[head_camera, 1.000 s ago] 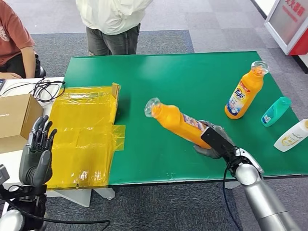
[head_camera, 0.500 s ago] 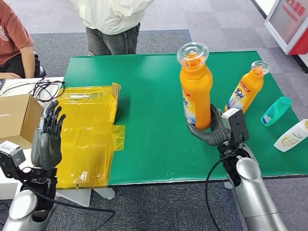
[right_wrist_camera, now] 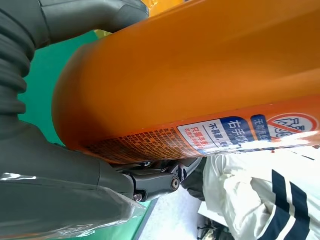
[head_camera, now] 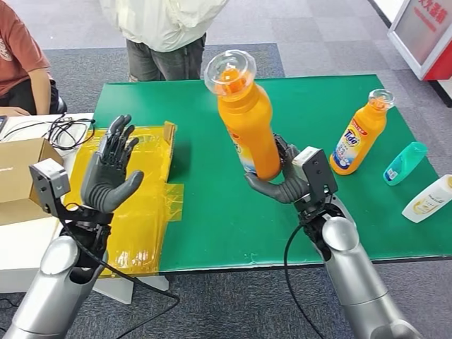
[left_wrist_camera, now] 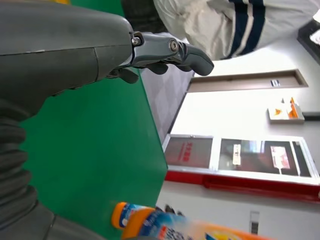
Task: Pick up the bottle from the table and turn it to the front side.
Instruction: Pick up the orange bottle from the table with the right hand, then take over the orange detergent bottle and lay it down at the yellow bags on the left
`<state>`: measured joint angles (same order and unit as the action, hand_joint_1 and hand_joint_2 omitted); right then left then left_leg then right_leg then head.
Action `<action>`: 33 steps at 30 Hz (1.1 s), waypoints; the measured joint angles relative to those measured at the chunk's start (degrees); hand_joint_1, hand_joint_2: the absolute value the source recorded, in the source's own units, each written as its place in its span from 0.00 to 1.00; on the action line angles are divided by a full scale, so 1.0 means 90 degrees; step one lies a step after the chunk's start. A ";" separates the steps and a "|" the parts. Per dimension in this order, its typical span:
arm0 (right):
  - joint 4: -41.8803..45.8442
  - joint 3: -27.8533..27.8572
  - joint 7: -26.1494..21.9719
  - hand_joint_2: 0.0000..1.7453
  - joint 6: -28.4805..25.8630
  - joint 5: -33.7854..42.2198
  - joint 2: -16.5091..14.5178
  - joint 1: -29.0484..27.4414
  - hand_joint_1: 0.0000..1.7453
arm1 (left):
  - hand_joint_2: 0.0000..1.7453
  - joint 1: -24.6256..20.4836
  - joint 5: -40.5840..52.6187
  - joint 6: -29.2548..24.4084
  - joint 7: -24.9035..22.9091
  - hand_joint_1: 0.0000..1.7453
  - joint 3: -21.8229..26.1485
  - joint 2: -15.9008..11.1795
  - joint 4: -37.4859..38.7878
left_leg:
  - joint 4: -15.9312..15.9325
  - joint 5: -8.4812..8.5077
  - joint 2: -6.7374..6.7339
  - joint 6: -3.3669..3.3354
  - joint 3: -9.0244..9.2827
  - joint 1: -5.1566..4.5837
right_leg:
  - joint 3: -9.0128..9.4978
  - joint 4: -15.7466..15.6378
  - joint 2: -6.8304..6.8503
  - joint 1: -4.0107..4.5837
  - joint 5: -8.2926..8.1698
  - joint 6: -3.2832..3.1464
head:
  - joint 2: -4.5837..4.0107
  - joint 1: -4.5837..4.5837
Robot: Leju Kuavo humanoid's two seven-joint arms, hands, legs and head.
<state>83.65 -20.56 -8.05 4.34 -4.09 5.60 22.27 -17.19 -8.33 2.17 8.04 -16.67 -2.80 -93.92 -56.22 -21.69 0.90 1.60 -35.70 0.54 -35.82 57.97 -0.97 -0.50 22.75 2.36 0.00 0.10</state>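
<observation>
Your right hand [head_camera: 282, 185] grips the orange bottle [head_camera: 246, 120] low on its body and now carries it further toward the robot's left than half a second ago, clear of the worktop [head_camera: 299, 127] and tilted so its clear cap leans left and away; a second ago it lay almost flat in that grip, just over the green. From the right wrist you see the bottle's printed label side against the palm, thumb on one flank and dark fingers [right_wrist_camera: 158, 180] on the other. Your left hand [head_camera: 109, 173] has moved from beside the cardboard box [head_camera: 24, 173] to hang over the yellow plastic sheet [head_camera: 135, 191], palm turned to the bottle, fingers spread and holding nothing (released, plainly).

On the green worktop's right part stand a second orange bottle [head_camera: 359, 134], upright, with a teal bottle [head_camera: 405, 162] and a white bottle [head_camera: 429, 199] near the edge. A person in a pale jacket [head_camera: 165, 21] stands behind the worktop, another in a red shirt [head_camera: 18, 53] sits at the left, by cables [head_camera: 66, 131] on a white table. Grey carpet tiles cover the floor.
</observation>
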 joint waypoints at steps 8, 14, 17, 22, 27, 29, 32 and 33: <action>-0.0610 -0.0296 -0.0033 1.00 -0.0174 -0.0222 -0.0333 0.0358 1.00 | 1.00 -0.0784 -0.0126 0.0114 -0.0373 0.00 -0.0719 0.0263 0.0218 | 0.0000 0.0001 0.0000 0.0001 0.0000 0.0000 | 0.0000 0.0001 0.0000 0.0000 -0.0001 0.0000 | 0.0000 -0.0001; -0.0966 -0.0537 -0.0046 1.00 -0.0177 -0.0255 -0.0534 0.0609 1.00 | 1.00 -0.1219 -0.0203 0.0182 -0.0441 0.00 -0.1136 0.0468 0.0484 | 0.0000 0.0001 0.0000 0.0001 0.0000 0.0000 | 0.0000 0.0001 0.0000 0.0000 -0.0001 0.0000 | 0.0000 -0.0001; -0.1076 -0.0659 -0.0058 1.00 -0.0159 -0.0290 -0.0606 0.0656 1.00 | 1.00 -0.1387 -0.0205 0.0182 -0.0475 0.00 -0.1270 0.0546 0.0566 | 0.0000 0.0001 0.0000 0.0001 -0.0001 0.0000 | -0.0001 0.0001 0.0000 0.0000 0.0000 0.0000 | 0.0000 -0.0001; -0.1165 -0.0835 -0.0080 1.00 -0.0142 -0.0355 -0.0687 0.0702 1.00 | 1.00 -0.1553 -0.0216 0.0177 -0.0510 0.00 -0.1397 0.0613 0.0636 | 0.0000 0.0001 0.0000 0.0001 -0.0001 0.0000 | -0.0002 0.0002 0.0000 0.0000 0.0000 0.0000 | 0.0000 -0.0001; -0.1124 -0.1078 -0.0102 1.00 -0.0132 -0.0536 -0.0719 0.0713 1.00 | 1.00 -0.1645 -0.0196 0.0066 -0.0540 0.00 -0.1435 0.0642 0.0705 | 0.0000 0.0001 -0.0001 0.0001 -0.0001 0.0000 | -0.0002 0.0002 0.0000 0.0000 0.0000 0.0000 | 0.0000 -0.0001; -0.1079 -0.1170 -0.0108 1.00 -0.0132 -0.0603 -0.0719 0.0711 1.00 | 1.00 -0.1669 -0.0160 0.0000 -0.0560 0.00 -0.1438 0.0644 0.0738 | 0.0000 0.0001 -0.0001 0.0001 -0.0001 0.0000 | -0.0002 0.0002 -0.0001 0.0000 -0.0001 0.0000 | 0.0000 0.0000; -0.1007 -0.1284 -0.0120 1.00 -0.0136 -0.0665 -0.0719 0.0706 1.00 | 1.00 -0.1707 -0.0086 -0.0087 -0.0597 0.00 -0.1444 0.0646 0.0785 | 0.0000 0.0001 -0.0001 0.0001 -0.0001 0.0000 | -0.0002 0.0002 0.0000 0.0000 -0.0001 0.0000 | 0.0000 0.0000; -0.0990 -0.1309 -0.0121 1.00 -0.0138 -0.0685 -0.0719 0.0705 1.00 | 1.00 -0.1714 -0.0055 -0.0117 -0.0607 0.00 -0.1445 0.0646 0.0795 | 0.0000 0.0001 -0.0001 0.0001 -0.0001 0.0000 | -0.0002 0.0002 0.0000 0.0000 0.0000 0.0000 | 0.0000 -0.0001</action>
<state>74.74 -32.34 -9.15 3.09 -10.26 -0.87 28.62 -32.62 -8.82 1.11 2.58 -29.68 3.02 -86.77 -56.23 -21.68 0.89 1.61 -35.70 0.55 -35.84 57.99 -0.97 -0.50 22.75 2.37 0.00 0.09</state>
